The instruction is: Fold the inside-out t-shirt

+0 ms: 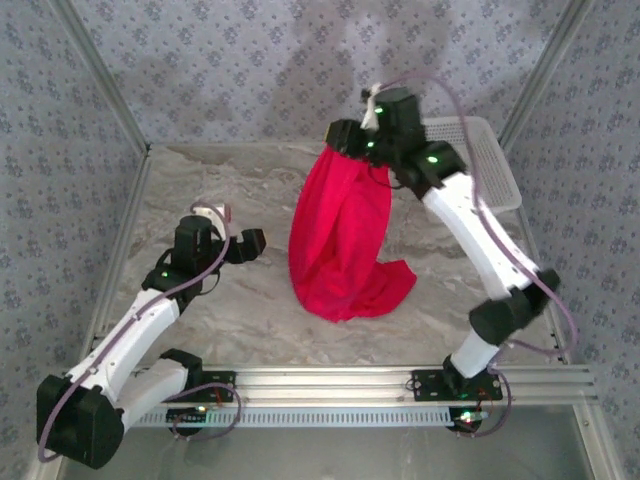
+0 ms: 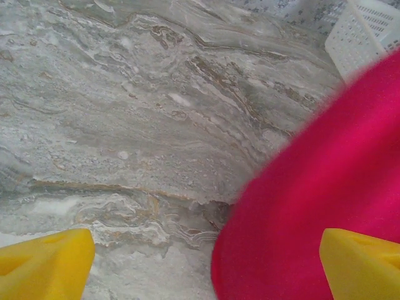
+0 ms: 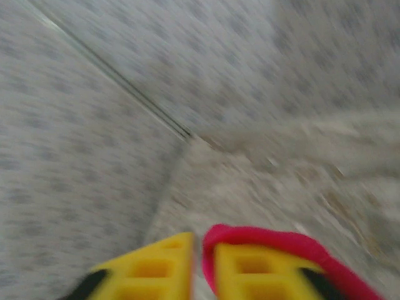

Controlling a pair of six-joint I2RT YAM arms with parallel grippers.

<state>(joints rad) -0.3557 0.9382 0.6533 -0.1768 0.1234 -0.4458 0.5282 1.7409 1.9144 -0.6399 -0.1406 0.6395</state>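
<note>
The inside-out t-shirt is bright red and hangs in a long bunch from my right gripper, raised at the back of the table. Its lower end rests crumpled on the table. In the right wrist view the yellow fingers stand almost together, with a fold of the red cloth looped over one of them. My left gripper stands open just left of the shirt, well above the table. Its yellow fingertips are wide apart, and the shirt bulges in on their right side without being held.
A white mesh basket sits at the back right corner, behind the right arm; its corner shows as the basket in the left wrist view. The marbled table is walled by patterned panels on three sides.
</note>
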